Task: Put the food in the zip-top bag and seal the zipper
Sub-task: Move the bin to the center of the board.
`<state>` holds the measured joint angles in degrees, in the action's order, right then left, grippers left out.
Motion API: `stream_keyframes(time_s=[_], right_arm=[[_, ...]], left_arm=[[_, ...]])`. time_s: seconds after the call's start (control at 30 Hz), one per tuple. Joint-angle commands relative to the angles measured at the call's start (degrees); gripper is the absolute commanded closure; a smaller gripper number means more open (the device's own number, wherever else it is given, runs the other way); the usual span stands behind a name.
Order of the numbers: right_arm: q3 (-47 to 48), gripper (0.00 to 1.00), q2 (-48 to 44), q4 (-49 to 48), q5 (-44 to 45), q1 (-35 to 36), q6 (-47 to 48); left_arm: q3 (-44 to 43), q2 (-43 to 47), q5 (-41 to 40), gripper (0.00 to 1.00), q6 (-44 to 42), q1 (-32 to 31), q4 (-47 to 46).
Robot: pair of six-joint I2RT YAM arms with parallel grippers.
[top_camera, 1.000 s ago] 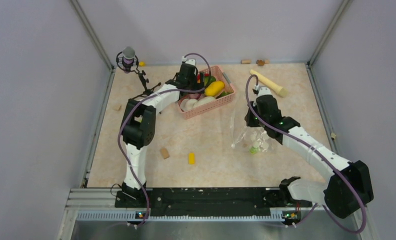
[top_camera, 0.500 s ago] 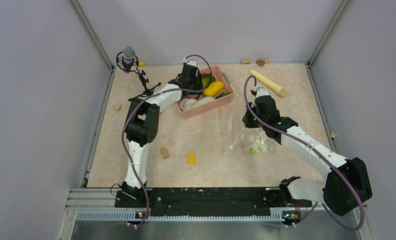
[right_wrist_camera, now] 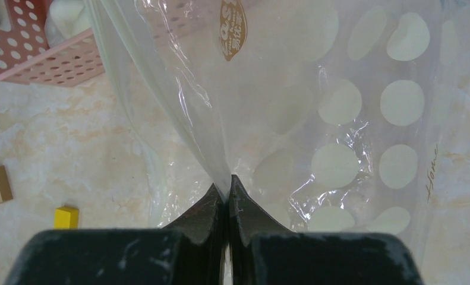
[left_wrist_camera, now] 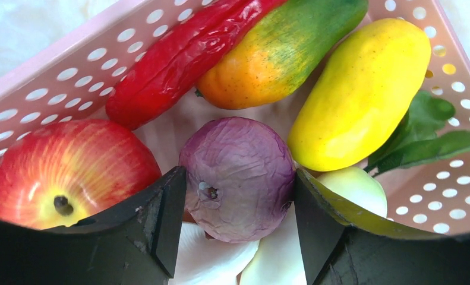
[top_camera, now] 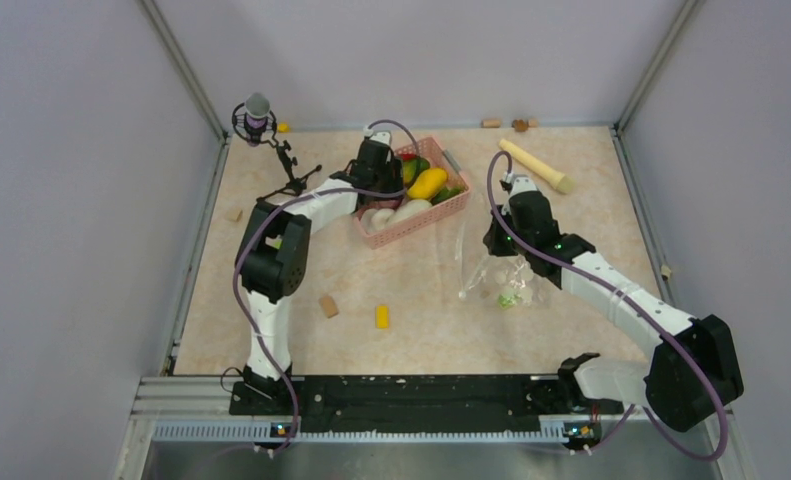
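Left hand [left_wrist_camera: 237, 196] is in the pink basket [left_wrist_camera: 60, 71] near the far edge, fingers wide around the purple onion [left_wrist_camera: 238, 175]; right hand [right_wrist_camera: 227, 193] is pinched tight on the zip-top bag [right_wrist_camera: 339, 119] toward the right edge.

Sat at the far middle of the desk [top_camera: 411, 280]: pink perforated plastic basket [top_camera: 441, 207], holding purple onion [left_wrist_camera: 237, 177] between the left pincer [left_wrist_camera: 238, 228] fingers, red apple [left_wrist_camera: 66, 172] to its left, yellow mango [left_wrist_camera: 363, 89] to its right, orange-green mango [left_wrist_camera: 280, 50] and red chili [left_wrist_camera: 185, 56] behind. Lay right of the basket: clear dotted zip-top bag [top_camera: 499, 272], pinched by the right pincer [right_wrist_camera: 226, 193]. Rested nearer, left of the bag: small yellow block [top_camera: 381, 317], tan block [top_camera: 328, 306].
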<state>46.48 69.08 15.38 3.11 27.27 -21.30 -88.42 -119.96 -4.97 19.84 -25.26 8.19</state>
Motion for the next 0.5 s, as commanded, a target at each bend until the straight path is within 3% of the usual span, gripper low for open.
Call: stream_keyframes(time_s=[0.0,0.23,0.47], right_arm=[[-0.3,1.00,-0.2,-2.5,-0.9,0.4,-0.7],[-0.2,1.00,0.0,-2.5,-1.6,0.4,-0.7],[-0.2,1.00,-0.3,-2.5,-1.4,0.4,-0.6]], left_arm=[[4.8,4.7,3.4,0.77,2.4,-1.6,4.4],[10.5,10.0,2.1,0.82,3.9,-3.7,4.4],[12.7,18.2,-3.0,0.94,4.6,-5.9,3.7]])
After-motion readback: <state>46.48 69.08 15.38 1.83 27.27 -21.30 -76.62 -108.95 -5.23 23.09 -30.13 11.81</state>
